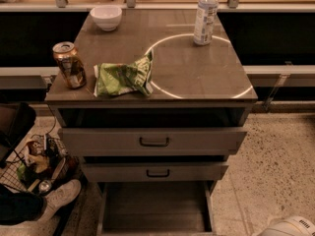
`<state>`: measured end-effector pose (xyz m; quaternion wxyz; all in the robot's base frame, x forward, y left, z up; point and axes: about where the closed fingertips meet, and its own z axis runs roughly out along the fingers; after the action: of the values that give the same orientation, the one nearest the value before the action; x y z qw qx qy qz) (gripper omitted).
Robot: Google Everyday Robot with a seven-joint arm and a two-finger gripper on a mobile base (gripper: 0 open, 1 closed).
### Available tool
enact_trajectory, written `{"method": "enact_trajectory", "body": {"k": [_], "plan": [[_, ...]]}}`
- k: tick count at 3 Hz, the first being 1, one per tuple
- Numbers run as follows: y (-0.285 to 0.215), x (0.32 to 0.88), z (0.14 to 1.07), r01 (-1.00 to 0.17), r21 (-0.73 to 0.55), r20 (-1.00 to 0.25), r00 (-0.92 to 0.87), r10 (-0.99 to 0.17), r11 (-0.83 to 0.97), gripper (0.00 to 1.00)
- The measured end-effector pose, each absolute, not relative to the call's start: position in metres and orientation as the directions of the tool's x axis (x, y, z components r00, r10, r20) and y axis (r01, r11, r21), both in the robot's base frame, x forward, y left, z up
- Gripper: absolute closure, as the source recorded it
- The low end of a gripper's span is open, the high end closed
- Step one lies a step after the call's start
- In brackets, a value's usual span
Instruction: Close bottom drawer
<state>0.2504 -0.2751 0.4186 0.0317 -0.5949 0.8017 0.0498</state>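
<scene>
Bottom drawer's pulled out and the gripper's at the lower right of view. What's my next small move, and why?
Probably swing the gripper left, in front of the bottom drawer: the drawer stands out, while the gripper sits at the view's lower right corner, beside it, not touching.

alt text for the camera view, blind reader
The bottom drawer of a grey cabinet stands open and bare, below two drawers with black handles. On top sit a can, a green bag, a bowl and a bottle. The gripper shows as a pale shape at the bottom right corner.
</scene>
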Motion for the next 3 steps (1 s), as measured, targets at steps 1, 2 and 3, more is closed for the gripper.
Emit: {"method": "enact_trajectory", "body": {"k": [1, 2, 3], "plan": [[-0.275, 0.250, 0.418, -0.957, 0.043, -0.109, -0.291, -0.951, 0.288, 0.61], [-0.275, 0.250, 0.418, -0.957, 0.044, -0.109, -0.291, -0.951, 0.287, 0.85], [-0.272, 0.251, 0.398, -0.953, 0.077, -0.112, -0.300, -0.947, 0.293, 1.00]]}}
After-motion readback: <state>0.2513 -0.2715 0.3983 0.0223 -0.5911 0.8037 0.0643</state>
